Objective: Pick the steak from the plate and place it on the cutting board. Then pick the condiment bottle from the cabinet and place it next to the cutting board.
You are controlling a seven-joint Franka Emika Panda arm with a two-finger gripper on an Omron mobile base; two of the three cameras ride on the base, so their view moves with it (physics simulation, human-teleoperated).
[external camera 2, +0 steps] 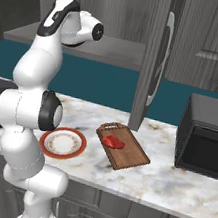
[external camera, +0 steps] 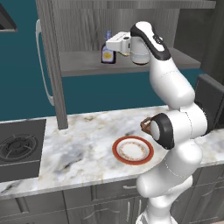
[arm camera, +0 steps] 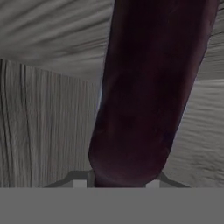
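The gripper (external camera: pixel 106 47) reaches into the cabinet (external camera: pixel 52 65) recess, its jaws clasped around the condiment bottle (external camera: pixel 107 51) standing upright on the shelf; up close, the bottle neck sits between the fingertips. Below, the steak (external camera 2: pixel 113 142) lies on the cutting board (external camera 2: pixel 128 152), just beside the plate (external camera 2: pixel 63 142) on the marble counter (external camera: pixel 83 148).

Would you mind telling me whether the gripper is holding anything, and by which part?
The gripper is closed around the condiment bottle on the cabinet shelf, gripping its neck above the dark body.
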